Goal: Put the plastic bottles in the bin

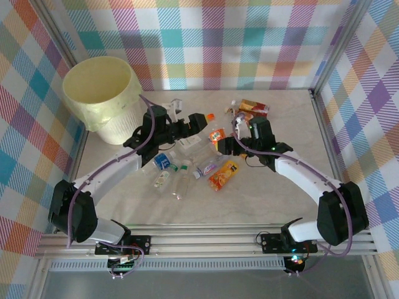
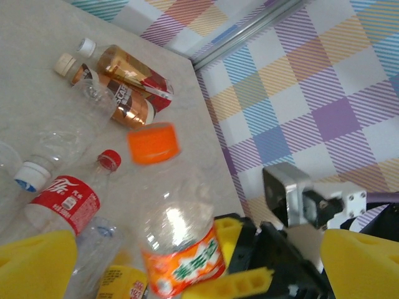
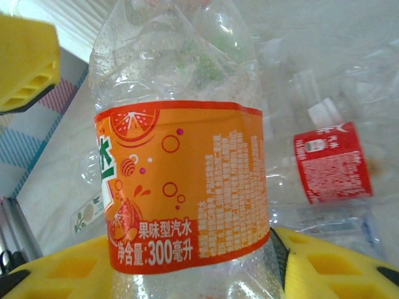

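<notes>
My right gripper (image 1: 223, 144) (image 3: 193, 274) is shut on the lower body of a clear bottle with an orange label (image 3: 181, 180) (image 2: 184, 261) (image 1: 217, 134) and an orange cap (image 2: 153, 143), holding it above the table. My left gripper (image 1: 194, 124) (image 2: 199, 268) stands open, its yellow fingers wide on either side of that bottle's upper part without touching it. Several other plastic bottles (image 1: 182, 177) lie scattered on the table below, among them a red-labelled one (image 2: 65, 199) (image 3: 330, 162). The pale-yellow bin (image 1: 100, 87) stands at the far left, behind the left arm.
Two brown-labelled bottles (image 2: 134, 71) (image 1: 252, 107) lie at the far right of the table. A yellow-labelled bottle (image 1: 224, 174) (image 2: 121, 280) lies below the right gripper. Checked walls (image 1: 349, 112) close in the table on three sides.
</notes>
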You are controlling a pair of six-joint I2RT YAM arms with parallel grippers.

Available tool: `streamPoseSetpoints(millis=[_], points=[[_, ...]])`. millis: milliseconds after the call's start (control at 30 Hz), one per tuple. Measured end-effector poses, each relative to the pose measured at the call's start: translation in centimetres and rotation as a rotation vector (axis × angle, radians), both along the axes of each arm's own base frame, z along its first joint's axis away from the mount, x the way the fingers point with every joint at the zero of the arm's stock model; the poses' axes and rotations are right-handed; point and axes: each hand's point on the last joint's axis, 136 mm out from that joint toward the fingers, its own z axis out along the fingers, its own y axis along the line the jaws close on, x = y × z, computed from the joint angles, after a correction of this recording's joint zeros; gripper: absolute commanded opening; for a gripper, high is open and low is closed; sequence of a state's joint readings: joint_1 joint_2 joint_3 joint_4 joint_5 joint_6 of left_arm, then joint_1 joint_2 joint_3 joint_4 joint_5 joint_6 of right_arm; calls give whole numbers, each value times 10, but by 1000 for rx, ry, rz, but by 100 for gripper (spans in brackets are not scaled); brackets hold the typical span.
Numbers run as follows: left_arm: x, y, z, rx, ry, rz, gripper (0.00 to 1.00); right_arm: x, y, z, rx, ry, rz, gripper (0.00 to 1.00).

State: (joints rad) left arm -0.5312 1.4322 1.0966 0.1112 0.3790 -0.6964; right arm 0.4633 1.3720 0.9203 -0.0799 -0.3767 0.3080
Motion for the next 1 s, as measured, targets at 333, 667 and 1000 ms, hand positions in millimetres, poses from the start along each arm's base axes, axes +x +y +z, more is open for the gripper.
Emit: streamPoseSetpoints(millis=[333,667,1000], points=[[11,-11,-26,23,126,82,95,-10,32,19,50,-88,89,22],[-2,-28,-42,49,213,42,70,-23,44,30,45,-147,140,23],[-14,-25,-42,50,221,30,59,-30,46,32,53,-143,167,63]])
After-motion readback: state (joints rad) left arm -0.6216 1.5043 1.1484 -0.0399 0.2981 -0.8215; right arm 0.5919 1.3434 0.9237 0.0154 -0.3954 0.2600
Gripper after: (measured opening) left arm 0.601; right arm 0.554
